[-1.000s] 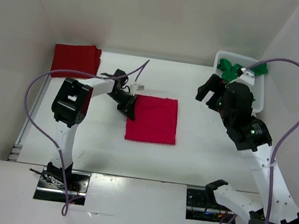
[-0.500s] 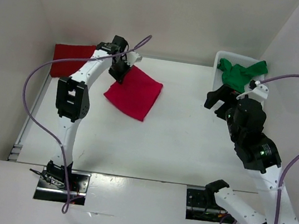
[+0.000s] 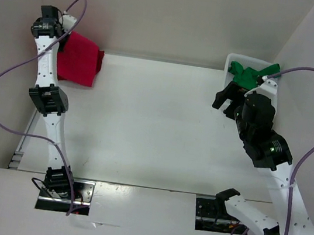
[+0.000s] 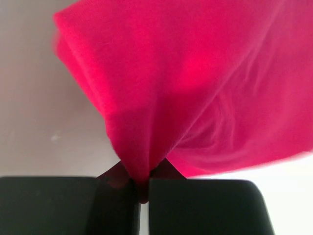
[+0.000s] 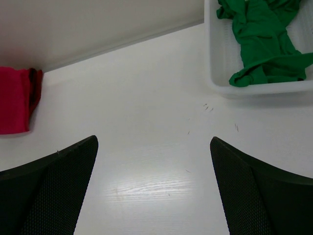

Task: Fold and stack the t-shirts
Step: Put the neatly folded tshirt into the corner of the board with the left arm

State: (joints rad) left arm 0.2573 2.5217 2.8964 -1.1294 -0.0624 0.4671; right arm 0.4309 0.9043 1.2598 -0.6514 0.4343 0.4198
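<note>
My left gripper is far out at the back left corner, shut on a bunched fold of the crimson t-shirt. In the left wrist view the crimson t-shirt hangs from the pinch and fills the frame above my left gripper. It drapes over the dark red t-shirt, of which only a dark edge shows. The green t-shirt lies crumpled in the white basket at the back right. My right gripper hovers just left of the basket, open and holding nothing.
White walls close in the table at the back and both sides. The basket's near rim stands right of my right fingers. The left arm's purple cable loops out over the left edge.
The left gripper carried the crimson t-shirt from the table's middle up to the back left corner, over the dark red one. The right arm shifted slightly beside the basket, still open.
</note>
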